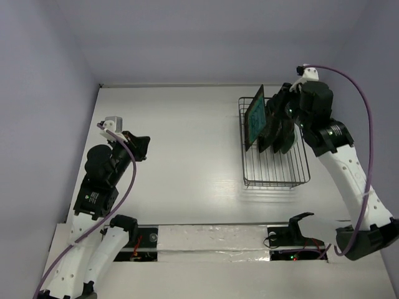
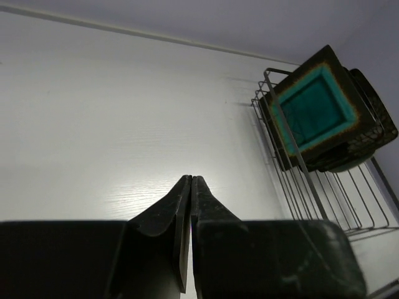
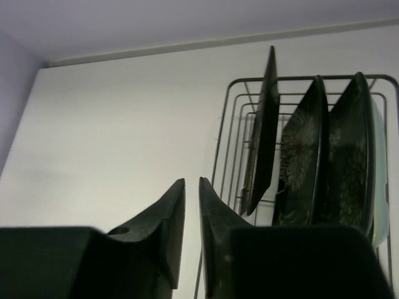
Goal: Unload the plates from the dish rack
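Four plates are stood on edge in a row inside the dish rack, at the far right of the table. The teal-centred plate is set at the left end, followed by two black flowered plates and the pale mint plate. The right gripper is positioned at the rack beside the row, its fingers parted by a narrow gap, nothing between them. The left gripper is held well apart over bare table, fingers pressed together
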Available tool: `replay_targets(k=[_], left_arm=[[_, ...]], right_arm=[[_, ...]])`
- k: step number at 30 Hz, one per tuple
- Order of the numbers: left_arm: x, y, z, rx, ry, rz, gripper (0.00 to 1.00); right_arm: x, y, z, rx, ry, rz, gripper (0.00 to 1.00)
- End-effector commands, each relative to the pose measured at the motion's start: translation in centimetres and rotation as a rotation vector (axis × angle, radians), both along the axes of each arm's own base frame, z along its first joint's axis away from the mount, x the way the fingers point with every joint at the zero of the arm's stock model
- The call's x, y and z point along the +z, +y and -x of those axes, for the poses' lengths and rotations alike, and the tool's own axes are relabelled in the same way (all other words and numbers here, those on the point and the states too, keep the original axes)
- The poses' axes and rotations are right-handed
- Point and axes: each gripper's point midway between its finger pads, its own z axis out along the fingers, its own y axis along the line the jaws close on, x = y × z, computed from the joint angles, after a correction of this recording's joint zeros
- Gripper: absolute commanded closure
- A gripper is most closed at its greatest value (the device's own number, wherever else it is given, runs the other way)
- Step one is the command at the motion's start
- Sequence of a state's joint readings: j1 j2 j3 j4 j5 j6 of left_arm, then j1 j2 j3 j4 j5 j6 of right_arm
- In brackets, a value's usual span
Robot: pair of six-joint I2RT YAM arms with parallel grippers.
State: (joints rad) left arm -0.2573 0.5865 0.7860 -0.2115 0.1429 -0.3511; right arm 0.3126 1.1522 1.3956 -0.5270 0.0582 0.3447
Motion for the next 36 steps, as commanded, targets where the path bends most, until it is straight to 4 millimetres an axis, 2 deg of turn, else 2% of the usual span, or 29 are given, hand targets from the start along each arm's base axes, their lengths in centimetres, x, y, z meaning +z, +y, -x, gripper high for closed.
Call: replay_targets(k=[1, 2, 3, 4, 5, 6, 7, 8, 9, 10, 12, 14, 15, 17, 24, 28, 34, 36], left_arm=[[-1.1, 1.4, -0.5, 0.092, 0.018, -0.011, 1.0], [-1.5, 1.9, -0.6, 0.123, 0.027, -0.01, 1.0], [-2.3, 2.0, -0.6, 0.131, 0.04, -0.007, 1.0], [-2.3, 2.0, -0.5, 0.13, 0.034, -0.001, 1.0], [-2.3, 2.6, -0.6, 0.164, 0.032, -0.002, 0.91], [-2.1, 2.6, -0.6, 0.165, 0.027, -0.004, 0.87], [-2.0, 2.7, -0.6, 0.166, 0.021, -0.002, 0.78], [-2.0, 2.7, -0.6, 0.168, 0.019, -0.002, 0.74], [-2.0, 2.7, -0.6, 0.166, 0.021, -0.002, 0.72], [-2.2, 2.7, -0.6, 0.168, 0.025, -0.004, 0.69], [-2.1, 2.6, -0.5, 0.165, 0.022, -0.003, 0.61], [-2.0, 2.8, -0.5, 0.171, 0.018, -0.002, 0.57], [-2.0, 2.8, -0.4, 0.171, 0.019, -0.001, 0.55], [-2.1, 2.7, -0.5, 0.166, 0.018, -0.001, 0.54], [-1.9, 2.6, -0.4, 0.159, 0.014, 0.001, 0.53], [-1.9, 2.5, -0.3, 0.154, 0.011, 0.002, 0.53], [-1.5, 2.5, -0.2, 0.149, -0.002, 0.007, 0.53], [-1.5, 2.5, -0.1, 0.149, -0.002, 0.007, 0.53]], right_arm=[[1.0, -1.3, -1.5, -0.081, -0.01, 0.104, 0.69], [0.7, -1.4, -1.9, -0.088, 0.002, 0.12, 0.5], [-0.2, -1.5, -2.8, -0.102, 0.025, 0.151, 0.43], [-0.4, -1.5, -3.2, -0.105, 0.031, 0.162, 0.38], [-0.5, -1.6, -3.6, -0.112, 0.037, 0.172, 0.33], [-1.5, -1.5, -4.4, -0.119, 0.065, 0.191, 0.32], [-1.9, -1.4, -4.9, -0.121, 0.075, 0.199, 0.32], [-2.1, -1.5, -5.3, -0.13, 0.081, 0.207, 0.32], [-2.6, -1.7, -5.8, -0.15, 0.094, 0.219, 0.33], [-4.0, -1.5, -6.6, -0.149, 0.129, 0.235, 0.33], [-4.9, -1.8, -7.5, -0.177, 0.15, 0.262, 0.35], [-7.1, -1.8, -8.4, -0.185, 0.205, 0.298, 0.37], [-7.5, -2.1, -8.7, -0.203, 0.214, 0.311, 0.38], [-9.1, -2.0, -9.2, -0.204, 0.252, 0.334, 0.41], [-12.3, -2.1, -10.0, -0.211, 0.324, 0.384, 0.49], [-13.5, -2.5, -10.2, -0.221, 0.353, 0.415, 0.55], [-14.0, -3.0, -10.1, -0.232, 0.379, 0.458, 0.65], [-13.6, -3.4, -10.3, -0.249, 0.375, 0.472, 0.75]])
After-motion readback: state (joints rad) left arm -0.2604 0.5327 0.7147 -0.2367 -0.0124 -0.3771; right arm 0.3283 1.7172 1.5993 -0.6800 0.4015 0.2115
